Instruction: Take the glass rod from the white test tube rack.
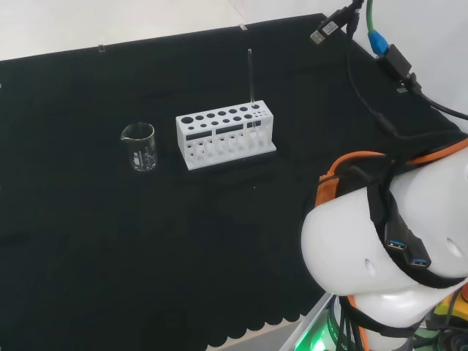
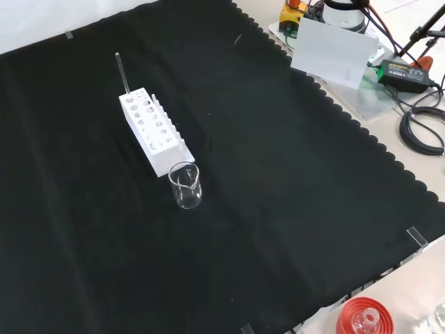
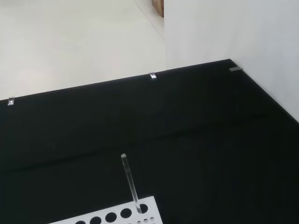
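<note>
Black cloth (image 1: 110,241), glass rod (image 1: 251,77) upright in rack (image 1: 225,137), fingers' state untellable

Rack (image 3: 112,214) cut off in wrist view

Black cloth (image 2: 278,209) with a scalloped edge covered the bench, clipped along its far border. Pale glossy floor (image 3: 70,42) filled the wrist view's upper left, a white wall (image 3: 233,28) its upper right. Lighting was even.

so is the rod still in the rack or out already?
In. The glass rod stands nearly upright in an end hole of the white test tube rack; the front view shows the same, and nothing touches it.
</note>
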`<state>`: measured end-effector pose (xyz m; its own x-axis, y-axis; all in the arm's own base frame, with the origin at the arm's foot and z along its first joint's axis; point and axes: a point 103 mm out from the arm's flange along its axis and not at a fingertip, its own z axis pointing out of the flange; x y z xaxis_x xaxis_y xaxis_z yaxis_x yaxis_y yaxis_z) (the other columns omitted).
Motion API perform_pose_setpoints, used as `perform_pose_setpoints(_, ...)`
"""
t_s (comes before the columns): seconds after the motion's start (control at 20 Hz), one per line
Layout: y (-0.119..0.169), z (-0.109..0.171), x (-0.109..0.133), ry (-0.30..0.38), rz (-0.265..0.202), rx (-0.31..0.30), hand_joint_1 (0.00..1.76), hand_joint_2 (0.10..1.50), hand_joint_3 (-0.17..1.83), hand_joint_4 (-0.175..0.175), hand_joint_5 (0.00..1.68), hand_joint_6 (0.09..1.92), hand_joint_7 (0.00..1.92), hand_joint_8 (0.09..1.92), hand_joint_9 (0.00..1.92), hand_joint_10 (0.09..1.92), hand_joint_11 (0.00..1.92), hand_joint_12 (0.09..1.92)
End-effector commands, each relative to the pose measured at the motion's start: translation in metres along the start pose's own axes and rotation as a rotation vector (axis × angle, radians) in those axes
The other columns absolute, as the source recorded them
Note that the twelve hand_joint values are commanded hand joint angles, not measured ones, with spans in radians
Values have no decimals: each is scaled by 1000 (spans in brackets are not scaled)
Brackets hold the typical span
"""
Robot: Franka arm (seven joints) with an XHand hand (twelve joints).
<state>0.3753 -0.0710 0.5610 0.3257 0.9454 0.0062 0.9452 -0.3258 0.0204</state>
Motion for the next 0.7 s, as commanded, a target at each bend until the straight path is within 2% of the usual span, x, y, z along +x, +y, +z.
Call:
perform_pose_setpoints(0.05, 17, 15, -7, 7, 5, 4, 484, 1166, -175, -38, 204, 87, 134, 832, 318, 948, 132, 1482)
perform_pose_setpoints(0.7, 49, 38, -4, 5, 4, 37, 500, 1170, -175, -54, 244, 87, 208, 874, 461, 922, 315, 1447)
